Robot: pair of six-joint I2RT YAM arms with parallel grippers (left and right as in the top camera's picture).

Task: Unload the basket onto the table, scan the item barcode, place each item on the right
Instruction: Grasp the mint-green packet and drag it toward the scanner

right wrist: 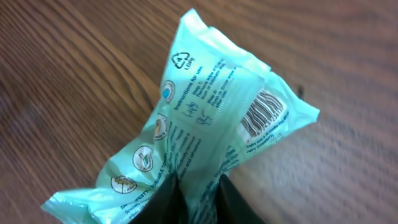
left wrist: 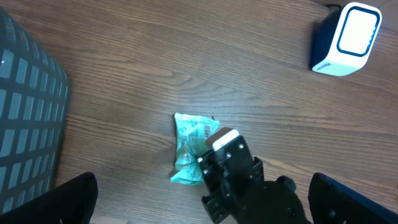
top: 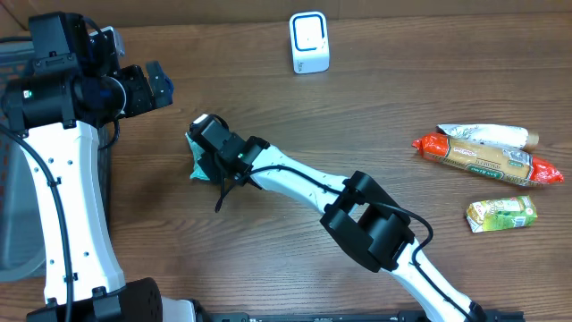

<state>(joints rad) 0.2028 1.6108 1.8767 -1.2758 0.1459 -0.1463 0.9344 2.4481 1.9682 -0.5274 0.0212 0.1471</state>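
Pinched at mid-body by the right end effector (right wrist: 194, 198), lying on the surface (right wrist: 74, 56): mint pouch (right wrist: 205, 118), printed "LDPE", barcode (right wrist: 262, 115) up. Farther left, left end effector (top: 154, 85) spread wide, holding nothing. Farthest, scanner (top: 309, 42).

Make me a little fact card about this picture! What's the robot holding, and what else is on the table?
Held thing: mint green plastic packet, pinched by the right gripper
Barcode: black stripes near the packet's end
Left gripper: open, holding nothing
Scanner: white and blue box, apart from the packet
Waiting: red sausage-shaped pack, white tube, green carton
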